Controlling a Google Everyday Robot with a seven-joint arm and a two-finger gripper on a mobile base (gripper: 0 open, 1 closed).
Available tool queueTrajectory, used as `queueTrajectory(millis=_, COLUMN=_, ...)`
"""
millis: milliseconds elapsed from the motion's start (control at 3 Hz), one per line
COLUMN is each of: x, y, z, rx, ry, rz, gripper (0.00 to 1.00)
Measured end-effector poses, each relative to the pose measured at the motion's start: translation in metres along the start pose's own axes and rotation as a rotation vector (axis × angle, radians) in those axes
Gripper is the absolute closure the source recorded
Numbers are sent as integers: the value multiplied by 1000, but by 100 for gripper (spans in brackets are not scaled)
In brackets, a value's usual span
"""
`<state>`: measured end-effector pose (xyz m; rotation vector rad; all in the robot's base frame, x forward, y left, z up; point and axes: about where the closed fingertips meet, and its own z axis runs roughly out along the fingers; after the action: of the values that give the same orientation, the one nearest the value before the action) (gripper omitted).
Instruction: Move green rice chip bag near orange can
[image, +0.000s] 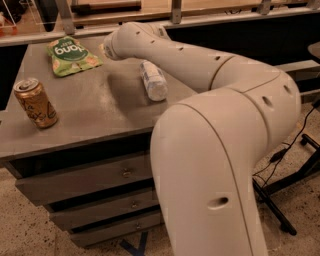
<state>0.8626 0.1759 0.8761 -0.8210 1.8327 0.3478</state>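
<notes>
The green rice chip bag (73, 55) lies flat at the back left of the grey table top, its dark green round patch facing up. The orange can (36, 103) stands upright near the table's front left edge, well apart from the bag. My gripper (104, 50) is at the end of the white arm, just right of the bag's right edge. It is mostly hidden behind the wrist. I cannot see whether it touches the bag.
A clear plastic bottle with a white label (153, 80) lies on its side right of the middle, under the arm. The grey table (100, 115) has drawers in front. A railing runs behind it. A black stand and cables are on the floor at the right.
</notes>
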Motion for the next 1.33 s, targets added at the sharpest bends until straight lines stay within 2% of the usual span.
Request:
queueTrajectory(millis=333, x=-6, y=-8, z=-15, rx=8, ry=-26, rz=7, gripper=82)
queueTrajectory(millis=667, x=-3, y=-8, z=-14, rx=-44, ry=-35, rz=21, gripper=59)
queueTrajectory(millis=1333, x=-22, y=11, z=8, rx=-199, ry=-60, rz=-12, gripper=13)
